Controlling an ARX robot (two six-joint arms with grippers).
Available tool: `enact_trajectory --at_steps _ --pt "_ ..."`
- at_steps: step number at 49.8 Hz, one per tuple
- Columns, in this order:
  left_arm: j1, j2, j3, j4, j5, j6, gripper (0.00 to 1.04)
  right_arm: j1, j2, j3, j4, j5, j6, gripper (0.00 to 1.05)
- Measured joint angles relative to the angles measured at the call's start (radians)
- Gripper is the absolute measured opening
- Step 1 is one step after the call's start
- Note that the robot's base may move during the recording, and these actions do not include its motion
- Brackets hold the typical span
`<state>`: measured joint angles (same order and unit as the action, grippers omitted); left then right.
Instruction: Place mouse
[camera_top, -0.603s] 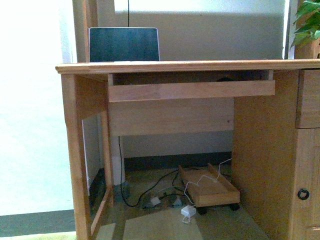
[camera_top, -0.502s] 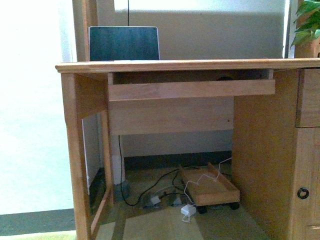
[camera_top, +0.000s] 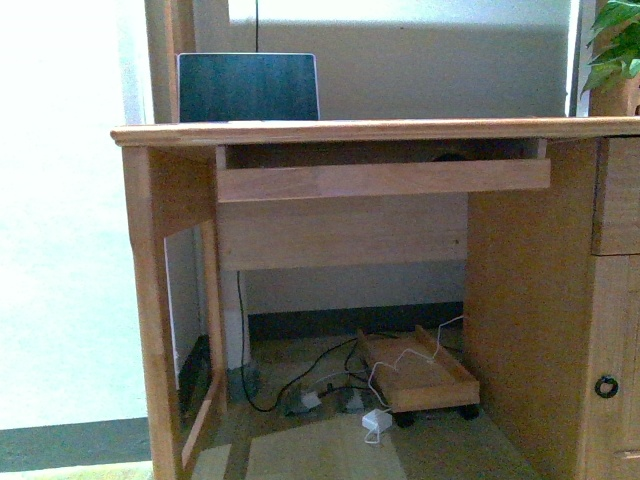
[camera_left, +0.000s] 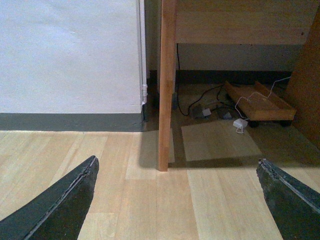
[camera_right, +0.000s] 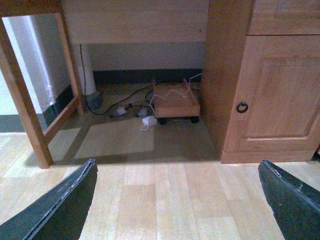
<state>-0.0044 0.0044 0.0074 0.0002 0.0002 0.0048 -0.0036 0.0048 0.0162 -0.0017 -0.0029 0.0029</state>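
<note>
A small dark domed shape (camera_top: 450, 156) peeks over the front board of the pull-out tray (camera_top: 383, 179) under the desktop. It looks like the mouse, and most of it is hidden. Neither arm shows in the front view. My left gripper (camera_left: 177, 200) hangs open over bare wood floor in front of the desk's left leg (camera_left: 166, 85), with one dark finger (camera_left: 65, 200) at each side of the view. My right gripper (camera_right: 177, 200) is also open and empty, low over the floor facing the desk's knee space.
A laptop (camera_top: 248, 88) stands open on the wooden desk (camera_top: 370, 131). Under the desk lie cables and a white adapter (camera_top: 377, 421) beside a low wheeled wooden stand (camera_top: 418, 373). A cupboard door with a ring pull (camera_right: 242, 107) closes the right side. A plant (camera_top: 615, 45) is at top right.
The front view has shifted very slightly. Nothing in the scene has visibly moved.
</note>
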Motion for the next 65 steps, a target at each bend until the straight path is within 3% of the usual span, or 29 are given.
enact_trajectory --at_steps 65 --pt "0.000 0.000 0.000 0.000 0.000 0.000 0.97 0.000 0.000 0.000 0.000 0.000 0.000 0.97"
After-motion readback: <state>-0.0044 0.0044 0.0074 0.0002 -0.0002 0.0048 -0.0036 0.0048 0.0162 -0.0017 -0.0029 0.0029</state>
